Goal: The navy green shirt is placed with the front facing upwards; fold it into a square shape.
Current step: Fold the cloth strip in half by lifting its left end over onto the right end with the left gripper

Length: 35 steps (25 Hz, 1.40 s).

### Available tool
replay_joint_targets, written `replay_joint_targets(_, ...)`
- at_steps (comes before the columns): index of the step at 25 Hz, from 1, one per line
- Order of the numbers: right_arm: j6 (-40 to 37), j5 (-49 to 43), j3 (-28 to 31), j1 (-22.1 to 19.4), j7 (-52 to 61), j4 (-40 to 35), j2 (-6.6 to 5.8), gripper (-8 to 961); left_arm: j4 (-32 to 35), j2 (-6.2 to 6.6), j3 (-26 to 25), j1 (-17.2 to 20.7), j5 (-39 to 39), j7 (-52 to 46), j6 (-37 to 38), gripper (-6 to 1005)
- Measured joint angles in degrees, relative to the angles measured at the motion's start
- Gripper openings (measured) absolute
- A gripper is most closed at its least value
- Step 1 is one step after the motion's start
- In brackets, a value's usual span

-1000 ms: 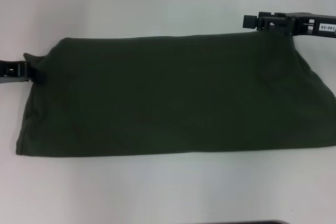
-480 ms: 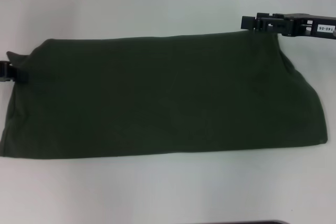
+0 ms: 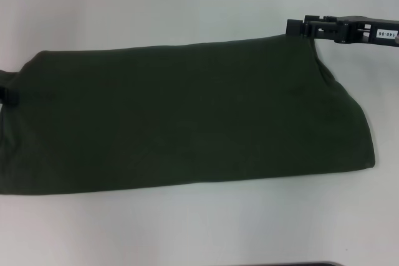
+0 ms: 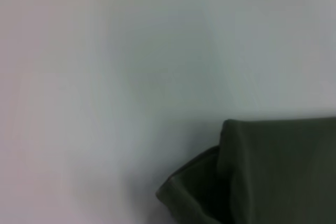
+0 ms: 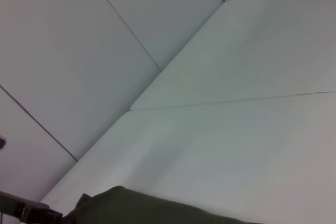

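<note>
The navy green shirt (image 3: pixel 187 116) shows as a wide plain dark green band stretched across the head view, with no lettering visible. My right gripper (image 3: pixel 310 30) is at its far upper right corner, open. At the picture's left edge my left gripper (image 3: pixel 6 95) pinches the opposite corner, and only a small dark part of it shows. The lower hem lies along the white table (image 3: pixel 187 4). A folded corner of the shirt (image 4: pixel 273 177) appears in the left wrist view. In the right wrist view an edge of the shirt (image 5: pixel 147 208) shows.
White table surface lies beyond and in front of the shirt. A thin dark edge (image 3: pixel 280 264) shows at the bottom of the head view. Panel seams of the wall (image 5: pixel 121 19) run across the right wrist view.
My left gripper has moved left, nearly out of the head view, drawing the shirt's left end with it. The right end of the cloth has pulled in leftward. The right gripper has held its place.
</note>
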Motion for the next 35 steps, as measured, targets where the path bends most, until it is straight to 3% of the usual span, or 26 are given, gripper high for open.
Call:
replay_joint_targets(20,0.2,-0.2,-0.4,0.0,-1.7,0.6,0.35,912,0.4,-0.01,-2.0,-0.1,-11.4,1.5,10.1,16)
replay_joint_targets(35,0.0,-0.2,-0.4,-0.1,-2.0,0.6,0.35,913,-0.7,-1.03,-1.7,-0.5,-23.0,2.0,14.4,16)
